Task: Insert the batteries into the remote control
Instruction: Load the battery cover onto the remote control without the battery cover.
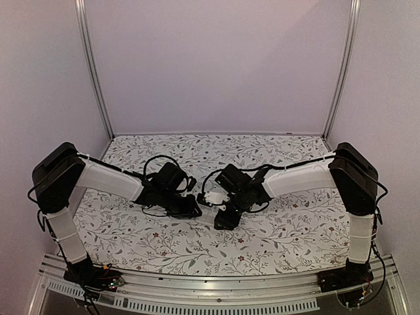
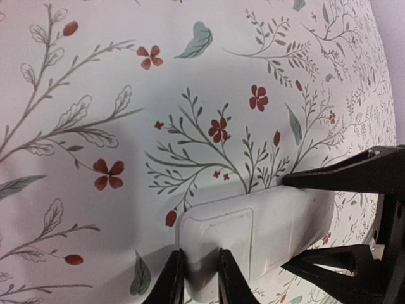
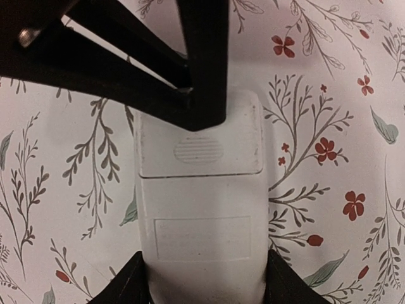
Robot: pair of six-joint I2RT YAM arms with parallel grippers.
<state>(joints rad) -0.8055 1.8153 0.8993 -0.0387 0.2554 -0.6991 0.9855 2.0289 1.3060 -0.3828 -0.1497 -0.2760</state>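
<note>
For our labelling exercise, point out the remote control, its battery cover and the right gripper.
remote control [image 3: 202,202]: right wrist view, plain white back.
battery cover [image 3: 198,151]: right wrist view, ridged thumb patch.
right gripper [image 3: 205,253]: right wrist view, midway between its fingertips.

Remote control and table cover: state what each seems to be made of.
Remote control: moulded white plastic, satin finish; panel seams and a ribbed thumb grip show. Table cover: probably printed cloth or vinyl, matte; floral pattern, no weave visible.
</note>
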